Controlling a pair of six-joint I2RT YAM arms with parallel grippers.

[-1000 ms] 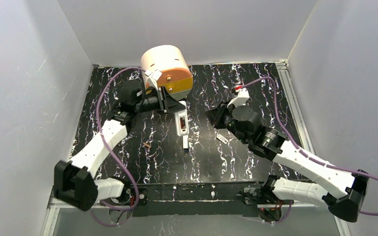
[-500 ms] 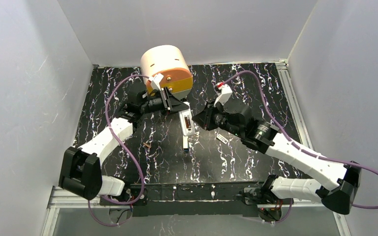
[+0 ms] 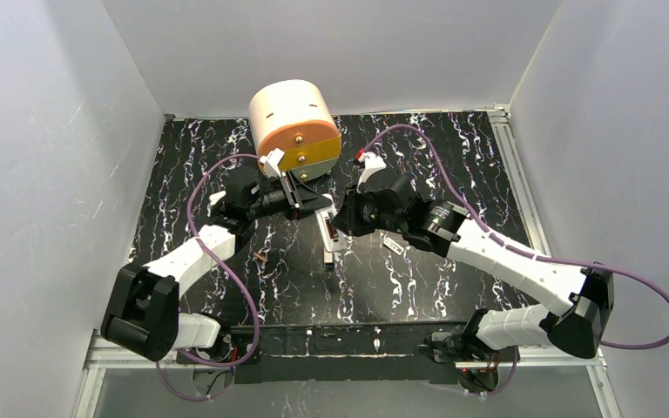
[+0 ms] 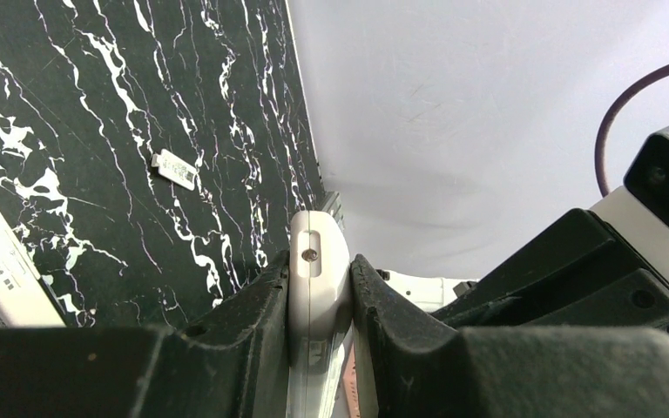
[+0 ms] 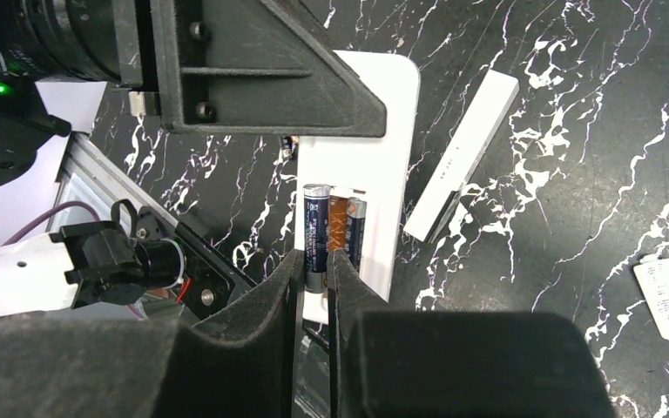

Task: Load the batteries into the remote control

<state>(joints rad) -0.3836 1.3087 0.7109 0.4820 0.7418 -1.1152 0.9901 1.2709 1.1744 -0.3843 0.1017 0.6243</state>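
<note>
- Remote control [image 5: 375,165]: white handset at the centre of the top view, between the two grippers. Its plain back faces up and the battery bay is uncovered. In the right wrist view its long axis runs up-down, with the rounded end at the top of the frame and the bay in the lower half. Whether it touches the tabletop cannot be told.
- Left gripper [image 4: 318,287]: clamped on the remote control, one finger on each broad face. The left wrist view shows the handset edge-on, its end pointing away from the camera.
- Right gripper [image 5: 314,272]: fingers nearly together, empty, at the lower edge of the bay.
- Battery [image 5: 315,228]: dark blue cylinder with a silver cap uppermost in the frame. Its long axis is parallel to the remote's, at the left side of the bay.
- Second battery [image 5: 340,222]: coppery-brown, just right of the first and parallel to it, lying in the bay.
- White bar [image 5: 462,157]: long and narrow, flat on the tabletop [image 5: 575,87] just right of the remote. It slants from lower left to upper right.
- Small white-grey piece [image 5: 666,298]: lower right of the right wrist view, well apart from the remote.
- Cylindrical drum [image 3: 294,122]: white with an orange face, upper centre of the top view.
</note>
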